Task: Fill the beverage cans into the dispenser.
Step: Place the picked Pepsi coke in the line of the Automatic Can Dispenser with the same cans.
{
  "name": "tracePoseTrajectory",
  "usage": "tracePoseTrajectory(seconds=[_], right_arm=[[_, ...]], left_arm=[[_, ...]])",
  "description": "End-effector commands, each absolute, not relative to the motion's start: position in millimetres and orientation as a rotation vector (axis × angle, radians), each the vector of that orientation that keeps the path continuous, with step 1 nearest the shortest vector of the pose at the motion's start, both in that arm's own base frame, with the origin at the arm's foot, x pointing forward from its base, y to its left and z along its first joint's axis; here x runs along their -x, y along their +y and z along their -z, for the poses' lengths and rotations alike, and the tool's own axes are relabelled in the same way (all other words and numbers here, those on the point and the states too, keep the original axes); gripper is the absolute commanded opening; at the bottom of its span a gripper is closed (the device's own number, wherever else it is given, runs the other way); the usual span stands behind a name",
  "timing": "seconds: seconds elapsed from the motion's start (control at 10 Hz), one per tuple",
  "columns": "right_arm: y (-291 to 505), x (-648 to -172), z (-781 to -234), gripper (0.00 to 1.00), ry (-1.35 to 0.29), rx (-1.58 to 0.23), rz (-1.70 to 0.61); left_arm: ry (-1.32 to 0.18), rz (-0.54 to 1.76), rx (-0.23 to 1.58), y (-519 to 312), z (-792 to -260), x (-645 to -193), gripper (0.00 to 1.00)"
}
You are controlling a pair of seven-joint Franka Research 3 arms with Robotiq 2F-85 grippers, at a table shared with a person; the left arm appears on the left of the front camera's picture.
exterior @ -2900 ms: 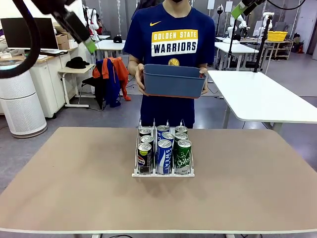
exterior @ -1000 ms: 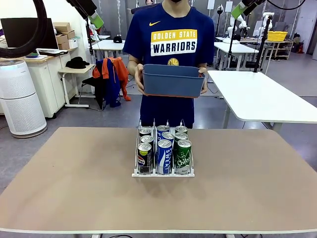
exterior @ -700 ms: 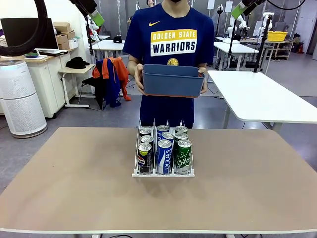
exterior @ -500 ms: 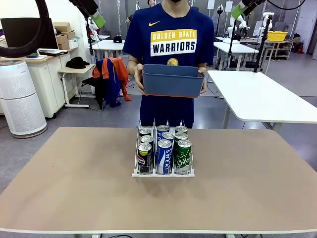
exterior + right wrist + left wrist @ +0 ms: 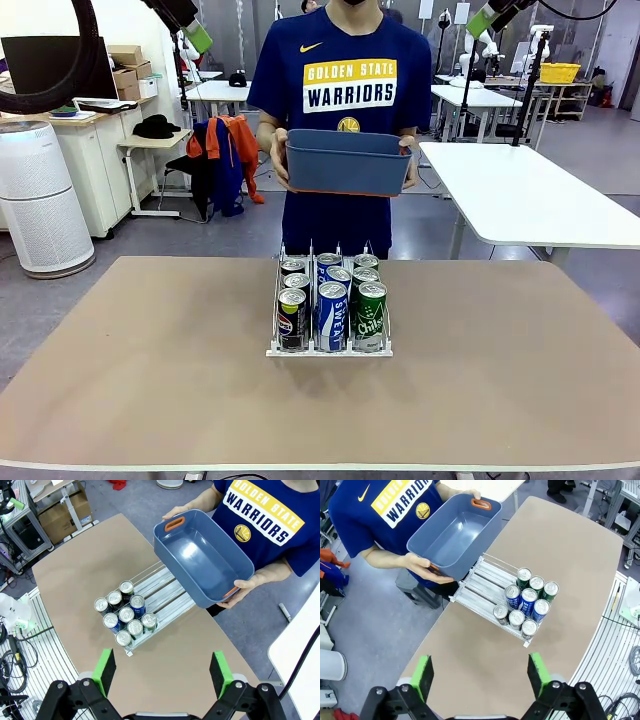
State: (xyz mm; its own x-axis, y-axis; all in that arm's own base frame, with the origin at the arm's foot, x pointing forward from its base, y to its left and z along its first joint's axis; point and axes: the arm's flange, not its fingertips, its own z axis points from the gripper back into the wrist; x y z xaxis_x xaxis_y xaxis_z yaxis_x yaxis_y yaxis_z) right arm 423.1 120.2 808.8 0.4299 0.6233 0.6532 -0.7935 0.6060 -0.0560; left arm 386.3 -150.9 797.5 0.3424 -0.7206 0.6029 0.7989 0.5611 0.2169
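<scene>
The dispenser point(image 5: 329, 318) is sitting mid-table point(image 5: 150, 380), its nine beverage cans point(image 5: 331, 312) standing three to a lane at the robot-side end. From the front, the back rows are showing little more than their silver tops, and the labels are too small to read. In the left wrist view the lanes' far half is lying bare. A person is standing at the far side, holding a blue-grey bin point(image 5: 346, 162) in both hands above the table edge; its inside is looking bare in the right wrist view. The left gripper point(image 5: 481, 675) and right gripper point(image 5: 163, 672) are hanging high with jaws spread wide, gripping nothing, their bodies cut off by the frame.
</scene>
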Motion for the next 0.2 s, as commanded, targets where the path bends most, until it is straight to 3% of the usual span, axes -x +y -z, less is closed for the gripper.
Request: tracePoseTrajectory(seconds=[0.0, 0.1], right_arm=[[120.3, -422.6, -807.8, 1.00, -0.685, -0.281, -0.900], [120.3, -422.6, -807.8, 1.00, -0.685, -0.281, -0.900]], left_arm=[[-0.717, 0.986, 0.117, -150.0, -797.0, -384.8, 1.00], [-0.717, 0.986, 0.117, -150.0, -797.0, -384.8, 1.00]])
